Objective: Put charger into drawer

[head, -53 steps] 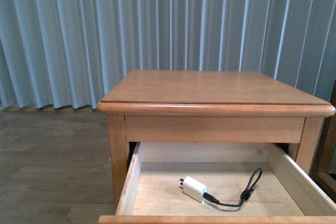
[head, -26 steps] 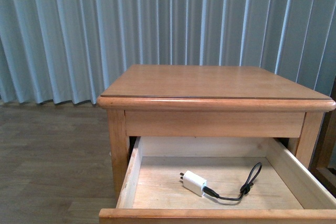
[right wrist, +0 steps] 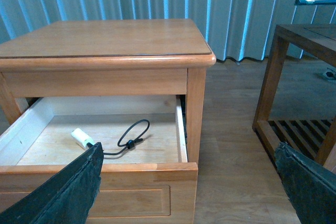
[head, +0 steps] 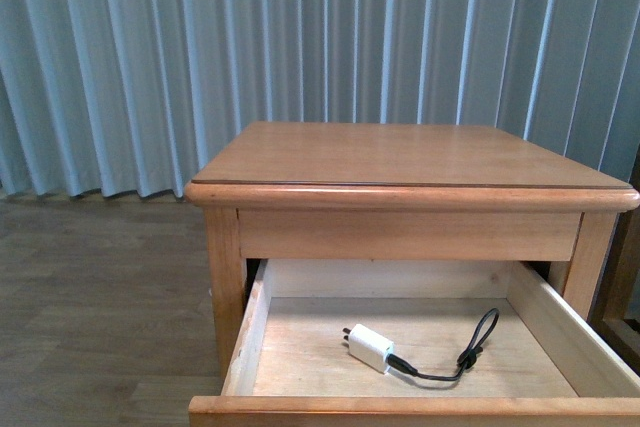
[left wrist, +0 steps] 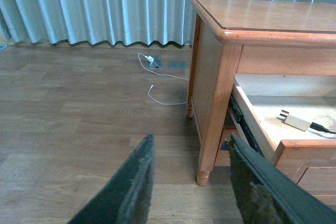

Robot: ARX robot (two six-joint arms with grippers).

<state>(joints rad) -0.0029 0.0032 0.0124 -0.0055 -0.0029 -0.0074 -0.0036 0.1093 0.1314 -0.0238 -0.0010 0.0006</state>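
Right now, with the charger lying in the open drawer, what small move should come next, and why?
Probably push the honey-coloured wooden drawer shut with the open right tool: the small white charger with black cable already lies inside, and the left tool is open, empty too.

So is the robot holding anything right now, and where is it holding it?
Nothing is held. The left gripper and right gripper are both open and empty. The charger lies loose inside the open drawer.
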